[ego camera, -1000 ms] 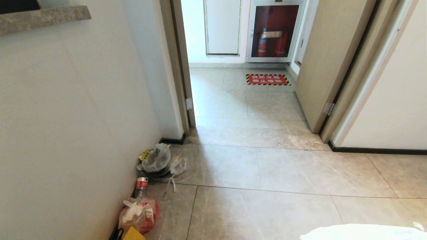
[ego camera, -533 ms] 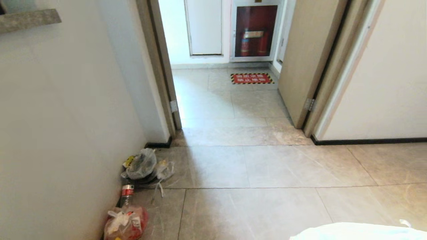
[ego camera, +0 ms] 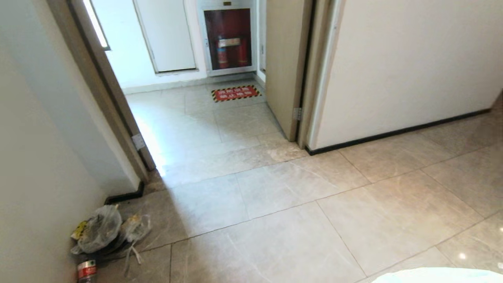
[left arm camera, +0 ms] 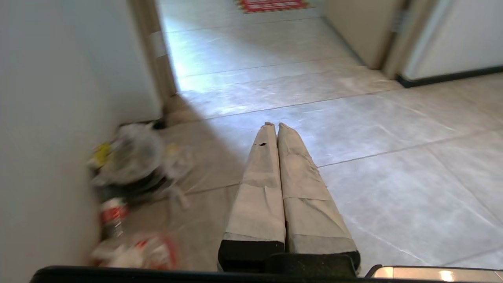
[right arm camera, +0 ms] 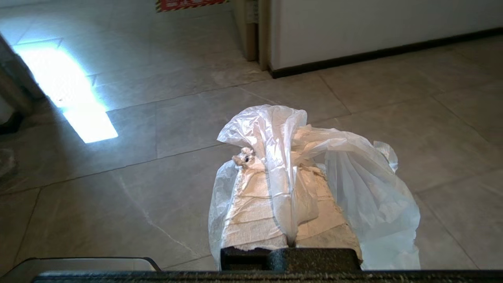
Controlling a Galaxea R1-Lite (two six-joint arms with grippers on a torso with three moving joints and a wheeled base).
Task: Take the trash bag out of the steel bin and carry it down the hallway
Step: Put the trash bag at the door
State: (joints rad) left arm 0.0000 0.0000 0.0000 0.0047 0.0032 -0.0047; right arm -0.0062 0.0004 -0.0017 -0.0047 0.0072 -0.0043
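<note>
Between right gripper [right arm camera: 275,165] tape-wrapped fingers: trash bag [right arm camera: 353,188], thin crinkled white plastic, clamped tight, draping over both sides above hallway [ego camera: 275,220] glossy marbled tiles. Left gripper [left arm camera: 274,126] tapered fingers pressed together, empty. Crumpled clear bags [ego camera: 100,232] against left wall.

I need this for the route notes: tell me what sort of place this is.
Probably an indoor corridor of an office or apartment building: glossy beige-grey marbled floor tiles, a glass-fronted cabinet holding red fire extinguishers, and a red hazard-striped floor marking before it.
</note>
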